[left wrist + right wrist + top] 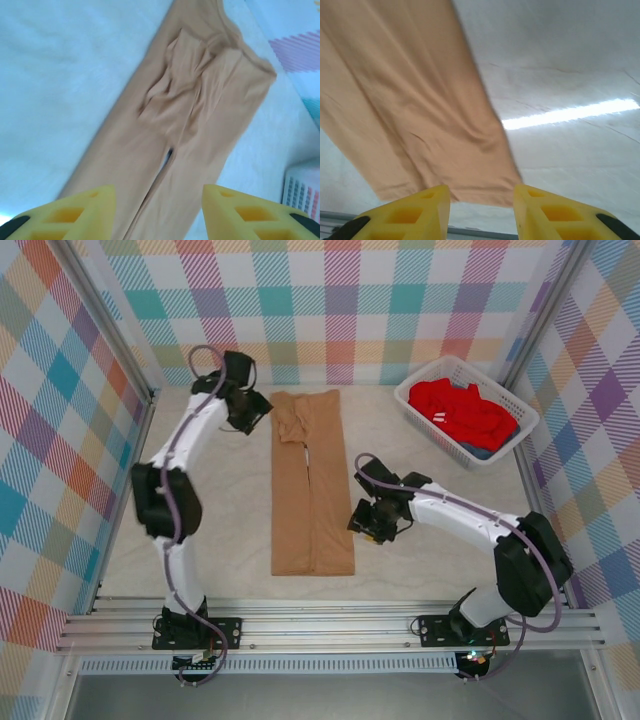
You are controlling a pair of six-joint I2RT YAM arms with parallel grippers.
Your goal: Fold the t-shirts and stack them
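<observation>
From above, the tan-orange trousers lie folded in a long strip. The red t-shirt (460, 410) sits in the basket (523, 418) to their right. In the left wrist view, the left gripper (157, 200) is released above the trousers' waist end. In the right wrist view, the right gripper (481, 200) is released at their hem. The next move is probably to grasp the hem and fold it toward the waist.

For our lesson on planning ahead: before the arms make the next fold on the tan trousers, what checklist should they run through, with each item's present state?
1. Tan trousers lie in one long strip: ok.
2. Its far end is smooth: not ok, the cloth is bunched there.
3. Left gripper fingers open, empty: ok.
4. Right gripper fingers open, empty, by the strip's right edge: ok.
5. Red t-shirt folded: not ok, crumpled in the basket.
</observation>
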